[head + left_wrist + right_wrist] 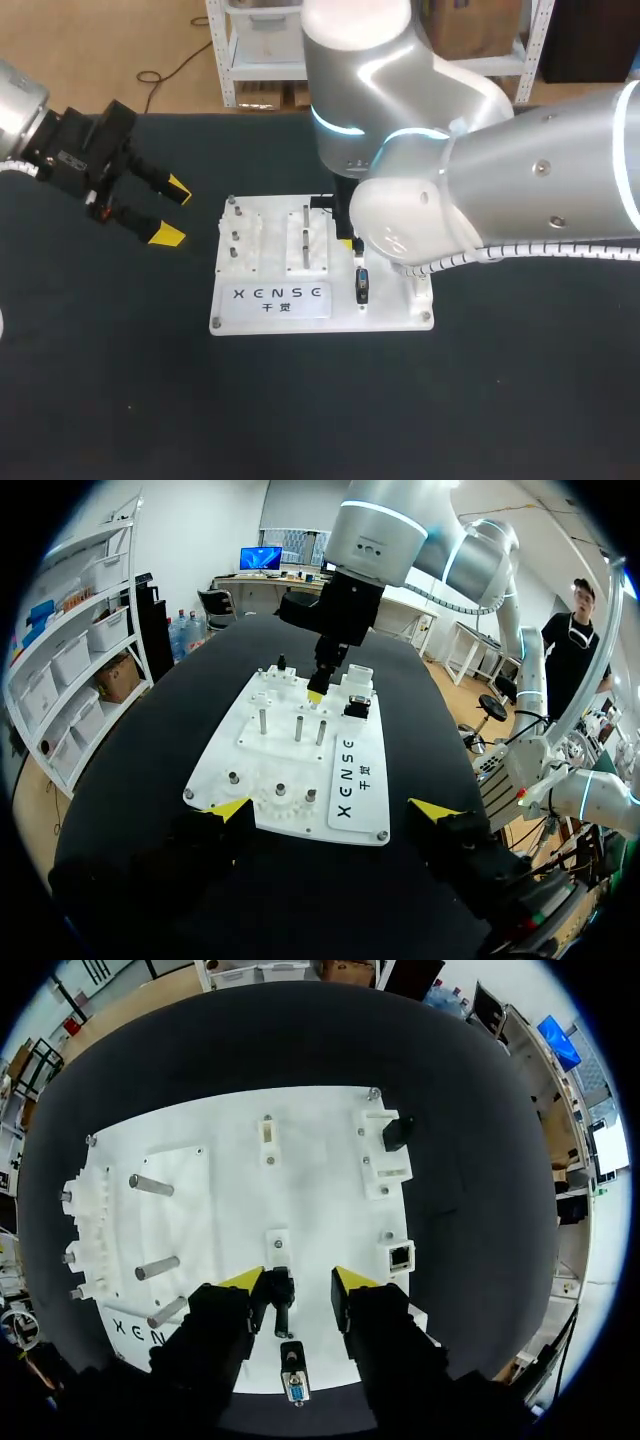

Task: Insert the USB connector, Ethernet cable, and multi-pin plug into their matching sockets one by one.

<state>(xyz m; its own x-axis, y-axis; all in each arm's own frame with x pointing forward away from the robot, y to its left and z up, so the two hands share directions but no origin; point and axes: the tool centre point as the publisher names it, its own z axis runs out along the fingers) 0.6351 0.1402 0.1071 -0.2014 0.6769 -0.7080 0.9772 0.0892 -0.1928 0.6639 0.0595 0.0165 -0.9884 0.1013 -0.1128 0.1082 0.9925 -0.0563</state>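
Hovering over board (pixel 320 1160), right hand (pixel 300 1278) (spread)

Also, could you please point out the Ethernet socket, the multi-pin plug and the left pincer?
Ethernet socket (pixel 400 1255): right wrist view, on its dark opening.
Multi-pin plug (pixel 293 1387): right wrist view, on its blue face.
Left pincer (pixel 172 212): head view, midway between its yellow tips.

The scene is lit brightly and evenly from overhead. Glare is thrown off the silver right arm (pixel 385 65), the white board (pixel 390 312) is nearly washed out against the dark table (pixel 520 400), and only soft shadows are cast.
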